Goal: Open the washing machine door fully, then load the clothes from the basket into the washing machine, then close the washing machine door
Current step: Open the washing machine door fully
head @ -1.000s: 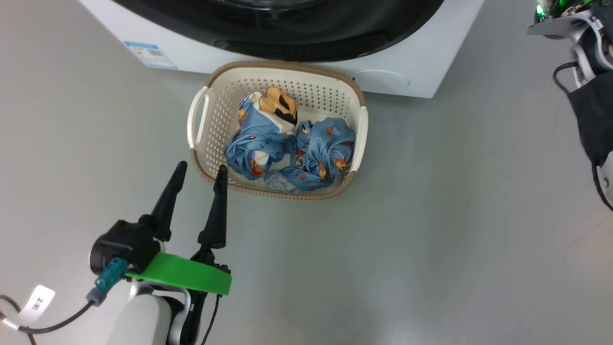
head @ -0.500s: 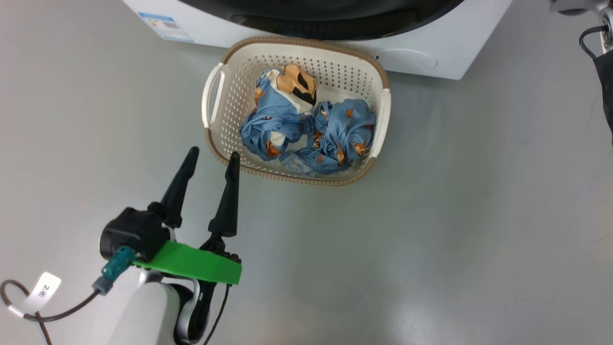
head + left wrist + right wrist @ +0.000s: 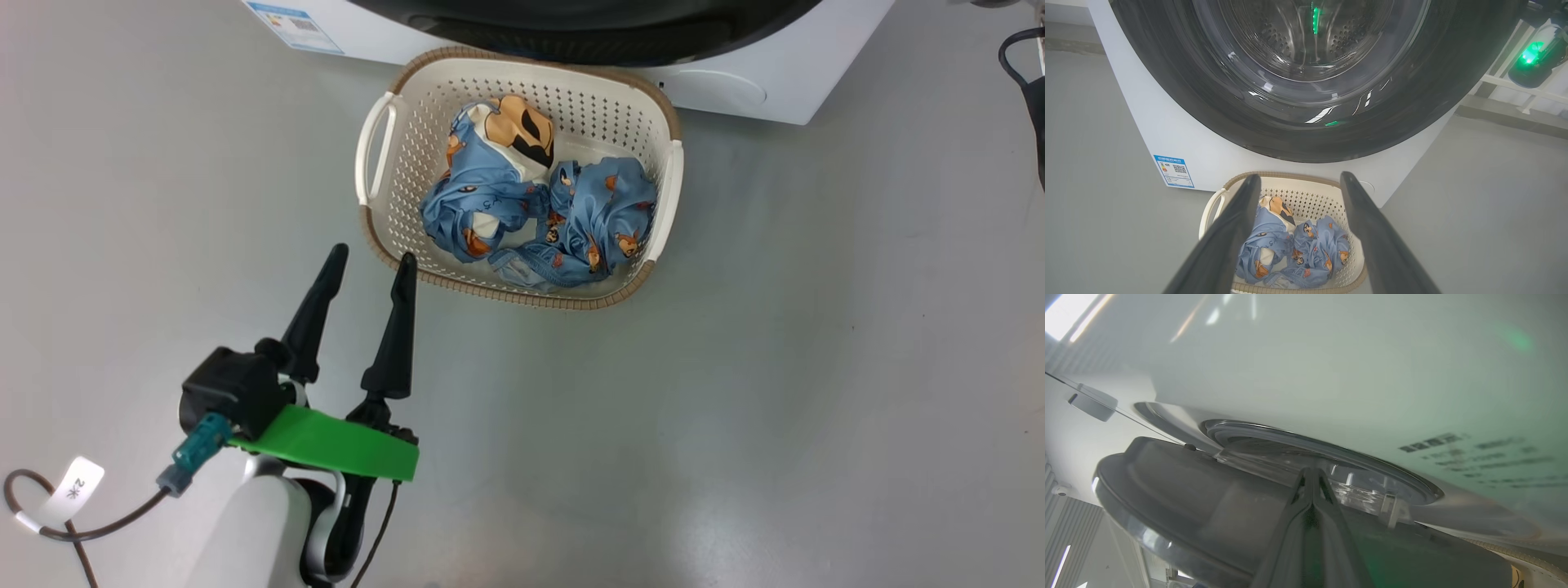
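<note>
The cream basket [image 3: 522, 298] stands on the floor against the front of the white washing machine [image 3: 735, 82]. The light blue printed clothes [image 3: 522, 212] lie bundled inside it. My left gripper [image 3: 370, 255] is open and empty, just off the basket's near left corner; its wrist view looks over the basket [image 3: 1310, 200] and clothes [image 3: 1306, 245] at the black-rimmed door [image 3: 1208, 102]. My right gripper [image 3: 1311, 473] is shut, fingertips at the edge of the door [image 3: 1167, 490], which stands slightly ajar from the machine's front.
Grey floor spreads out on both sides of the basket. A blue label [image 3: 294, 16] sits low on the machine's left front. Part of my right arm [image 3: 1035, 90] hangs at the top right edge, its green light [image 3: 1531, 53] beside the machine.
The head camera has shifted, so basket and machine sit higher and further right in the picture. My left gripper stays open by the basket. My right arm shows less at the top right.
</note>
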You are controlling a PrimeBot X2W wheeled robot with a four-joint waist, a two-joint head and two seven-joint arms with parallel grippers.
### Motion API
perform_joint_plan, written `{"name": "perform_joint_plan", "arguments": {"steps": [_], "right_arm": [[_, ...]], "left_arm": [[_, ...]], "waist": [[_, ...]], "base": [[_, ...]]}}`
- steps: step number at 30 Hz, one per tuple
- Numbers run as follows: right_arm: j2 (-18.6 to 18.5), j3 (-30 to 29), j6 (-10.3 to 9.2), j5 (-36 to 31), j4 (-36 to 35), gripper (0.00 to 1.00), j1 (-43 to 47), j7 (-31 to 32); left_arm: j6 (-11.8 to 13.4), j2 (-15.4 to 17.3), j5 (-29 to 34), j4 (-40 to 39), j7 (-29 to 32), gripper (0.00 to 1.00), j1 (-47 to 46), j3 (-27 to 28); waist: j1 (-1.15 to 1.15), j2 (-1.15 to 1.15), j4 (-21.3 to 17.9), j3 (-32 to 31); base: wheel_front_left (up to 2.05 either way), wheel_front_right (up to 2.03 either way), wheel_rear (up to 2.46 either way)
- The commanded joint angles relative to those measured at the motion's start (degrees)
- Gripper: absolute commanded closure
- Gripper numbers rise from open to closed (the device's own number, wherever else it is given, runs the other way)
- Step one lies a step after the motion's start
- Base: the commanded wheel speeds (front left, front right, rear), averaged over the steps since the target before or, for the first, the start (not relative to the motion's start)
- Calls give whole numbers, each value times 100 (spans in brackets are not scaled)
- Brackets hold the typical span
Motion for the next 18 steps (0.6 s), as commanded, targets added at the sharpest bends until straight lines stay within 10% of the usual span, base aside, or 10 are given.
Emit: {"name": "perform_joint_plan", "arguments": {"steps": [1, 18], "right_arm": [[236, 138, 9, -85, -193, 100, 47, 132], [470, 438, 9, -110, -482, 100, 699, 562]], "left_arm": [[-15, 110, -47, -155, -36, 0, -74, 177], [-15, 110, 22, -63, -36, 0, 124, 286]], "waist": [[0, 0, 3, -13], [0, 0, -172, -450]], "base": [[0, 0, 0], [0, 0, 0]]}}
